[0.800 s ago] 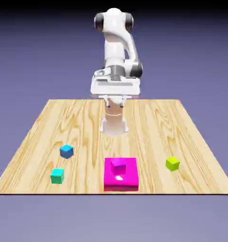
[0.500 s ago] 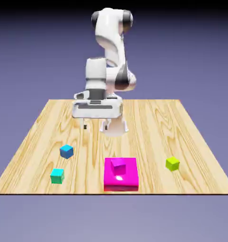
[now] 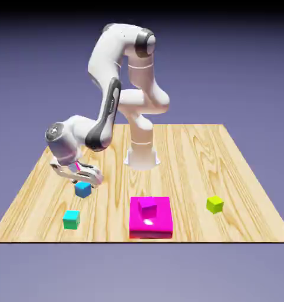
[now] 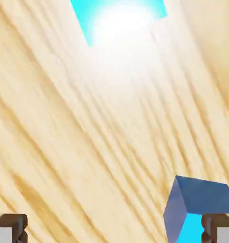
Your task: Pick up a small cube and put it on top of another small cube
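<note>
blue cube (image 3: 82, 189): small, plain, flat on worktop (image 3: 185, 159)
place: just below open claw (image 3: 79, 176), by one fingertip

The table (image 3: 185, 153) is looking like light wood with wavy grain lines. The arm (image 3: 124, 76) is looking smooth, white and shiny. The pink block (image 3: 159, 224) is shining; the blue cube (image 3: 82, 189) is looking smooth.

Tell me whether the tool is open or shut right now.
Open. In the hand view the tool has its two fingertips at opposite bottom corners with bare table between them; the small blue cube sits by the right one, ungripped.
</note>
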`<state>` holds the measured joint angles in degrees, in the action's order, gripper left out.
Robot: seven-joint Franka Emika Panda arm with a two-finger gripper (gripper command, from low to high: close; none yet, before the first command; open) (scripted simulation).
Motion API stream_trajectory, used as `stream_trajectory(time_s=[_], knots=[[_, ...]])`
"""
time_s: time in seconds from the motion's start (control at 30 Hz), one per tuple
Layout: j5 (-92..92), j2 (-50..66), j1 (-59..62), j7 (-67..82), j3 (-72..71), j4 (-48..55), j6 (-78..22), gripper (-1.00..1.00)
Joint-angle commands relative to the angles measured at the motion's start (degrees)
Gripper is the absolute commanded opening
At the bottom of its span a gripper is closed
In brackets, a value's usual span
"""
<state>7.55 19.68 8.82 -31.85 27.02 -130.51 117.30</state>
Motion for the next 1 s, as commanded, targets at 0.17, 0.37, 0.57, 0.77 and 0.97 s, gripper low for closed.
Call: stream_trajectory(time_s=[0.17,0.37,0.57,0.77,0.97], knots=[[1.23,8.53,1.55,1.73,4.40,4.97,-9.24,0.00],[4.37,13.34,2.70,3.57,1.92,0.00,0.03,-1.00],[0.86,8.42,0.70,-1.64,-0.32,8.81,-12.52,-1.00],[-0.11,8.14,-1.52,-10.51,-12.78,18.93,-21.16,-1.00],[-1.09,7.87,-3.75,-19.39,-25.24,29.06,-29.80,-1.00]])
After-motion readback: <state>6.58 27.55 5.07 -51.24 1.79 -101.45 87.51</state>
